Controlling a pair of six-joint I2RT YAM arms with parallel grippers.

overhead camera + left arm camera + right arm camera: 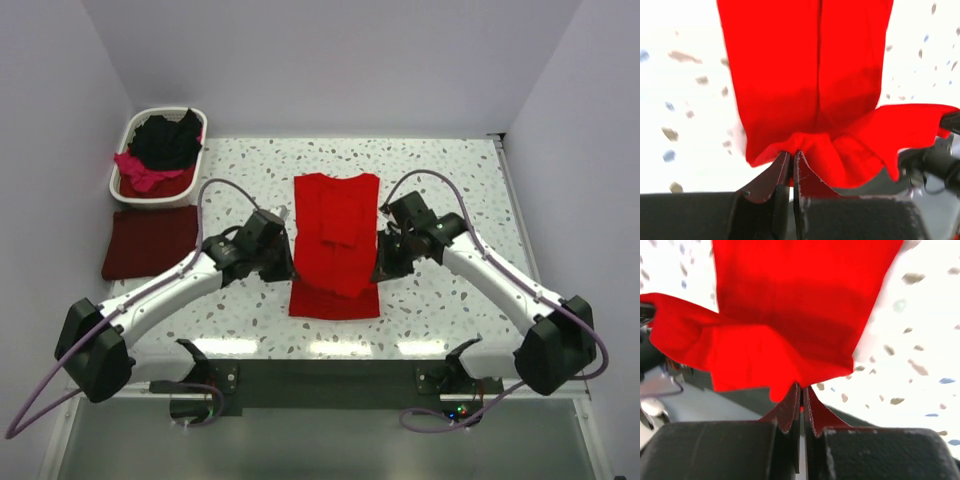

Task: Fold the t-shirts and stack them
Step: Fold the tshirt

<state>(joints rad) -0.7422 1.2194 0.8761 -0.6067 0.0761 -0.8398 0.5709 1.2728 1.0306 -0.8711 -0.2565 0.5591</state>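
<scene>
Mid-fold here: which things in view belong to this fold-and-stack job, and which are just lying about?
Job: red t-shirt, pinched by left gripper and right gripper; folded maroon t-shirt; black t-shirt and pink t-shirt, both in the white laundry basket.
Just there: white laundry basket; speckled table.

red t-shirt (335,245): soft matt cloth, creased | maroon t-shirt (148,242) left of the red t-shirt: matt cloth | basket (150,202) behind-left of the red t-shirt: smooth white plastic, faint sheen | table (450,180) under the red t-shirt: smooth speckled stone-look top, glossy near edge | left gripper (792,155) fingers: dark, matt, scuffed
</scene>
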